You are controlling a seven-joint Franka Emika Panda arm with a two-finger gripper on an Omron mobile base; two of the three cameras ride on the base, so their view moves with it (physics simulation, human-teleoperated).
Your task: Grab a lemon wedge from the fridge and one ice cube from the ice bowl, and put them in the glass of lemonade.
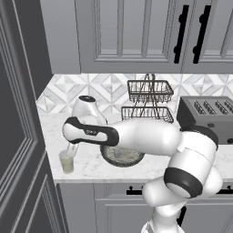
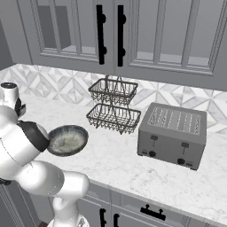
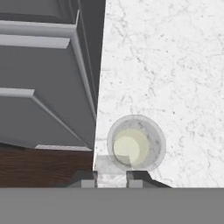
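The glass of lemonade (image 1: 67,163) stands near the counter's front left corner, and from above it is a clear ring around pale yellow liquid (image 3: 135,143). My gripper (image 1: 71,150) hangs just over its rim, beside the centre. In the hand view the gripper (image 3: 111,177) is shut on a small, pale, see-through ice cube (image 3: 106,165) that sits between the fingertips. The ice bowl (image 1: 122,155) lies to the right of the glass, partly behind my forearm, and its speckled inside shows in the right base view (image 2: 67,140). The lemon wedge and the fridge are out of view.
A tall dark panelled wall (image 1: 18,136) rises right beside the glass on the left. A two-tier wire basket (image 1: 148,102) stands at the back and a grey toaster (image 2: 173,133) at the right. The counter edge (image 3: 99,109) drops to a wooden floor.
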